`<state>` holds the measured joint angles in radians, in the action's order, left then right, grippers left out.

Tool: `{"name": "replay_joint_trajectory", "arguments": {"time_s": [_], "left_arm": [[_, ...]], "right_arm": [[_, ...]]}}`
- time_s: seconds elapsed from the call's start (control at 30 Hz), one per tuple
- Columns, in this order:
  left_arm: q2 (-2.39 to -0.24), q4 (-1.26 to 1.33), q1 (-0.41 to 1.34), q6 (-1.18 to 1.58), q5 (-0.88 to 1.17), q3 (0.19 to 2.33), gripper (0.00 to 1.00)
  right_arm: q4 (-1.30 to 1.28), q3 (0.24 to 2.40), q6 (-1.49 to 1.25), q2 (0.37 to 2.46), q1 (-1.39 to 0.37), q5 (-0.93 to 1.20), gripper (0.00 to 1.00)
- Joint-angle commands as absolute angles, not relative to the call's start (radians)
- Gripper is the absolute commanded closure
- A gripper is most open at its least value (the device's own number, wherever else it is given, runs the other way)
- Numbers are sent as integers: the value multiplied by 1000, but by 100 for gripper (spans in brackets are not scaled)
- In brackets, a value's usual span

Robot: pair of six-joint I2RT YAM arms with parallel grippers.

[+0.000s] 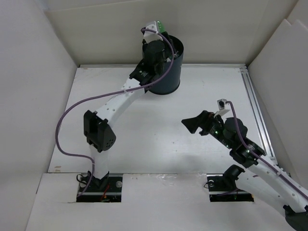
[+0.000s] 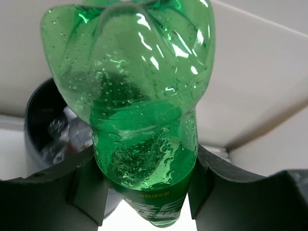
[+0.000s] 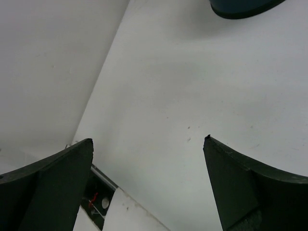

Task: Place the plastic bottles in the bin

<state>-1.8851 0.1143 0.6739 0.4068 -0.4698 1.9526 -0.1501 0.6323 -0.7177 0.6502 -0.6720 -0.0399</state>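
Holding the green bottle (image 2: 139, 110) clamped, the left gripper (image 2: 144, 195) hangs at the bin (image 2: 36, 110) rim; best to centre it over the opening, where clear bottles (image 2: 62, 137) lie, before letting go. The right gripper (image 3: 149, 144) gapes wide, empty. White lettering on the green label is only partly in view

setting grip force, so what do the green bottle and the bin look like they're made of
The green bottle: thin translucent plastic, glossy; sharp highlights, and droplets show through its wall. The bin: dark navy, smooth with a dull sheen; probably moulded plastic, though painted metal cannot be ruled out.
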Motion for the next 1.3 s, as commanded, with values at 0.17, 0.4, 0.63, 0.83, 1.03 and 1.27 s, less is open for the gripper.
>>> {"name": "replay_joint_trajectory", "arguments": {"time_s": [0.17,0.4,0.63,0.83,1.03,1.27], "left_arm": [[-2153,173,562,342,-467,2261,96],[-2273,146,494,360,-393,2401,0],[-2182,89,482,370,-264,2425,0],[-1922,-173,491,347,-257,2321,0],[-1501,-347,520,412,-394,1815,0],[-1048,-409,520,541,-407,1219,0]], "right_arm": [[-317,627,-689,470,-733,-41,0],[-443,640,-641,374,-733,-70,0],[-497,682,-597,394,-733,-135,0],[-554,797,-540,531,-733,-277,0],[-675,974,-509,613,-742,-341,0],[-781,1091,-471,594,-742,-394,0]]}}
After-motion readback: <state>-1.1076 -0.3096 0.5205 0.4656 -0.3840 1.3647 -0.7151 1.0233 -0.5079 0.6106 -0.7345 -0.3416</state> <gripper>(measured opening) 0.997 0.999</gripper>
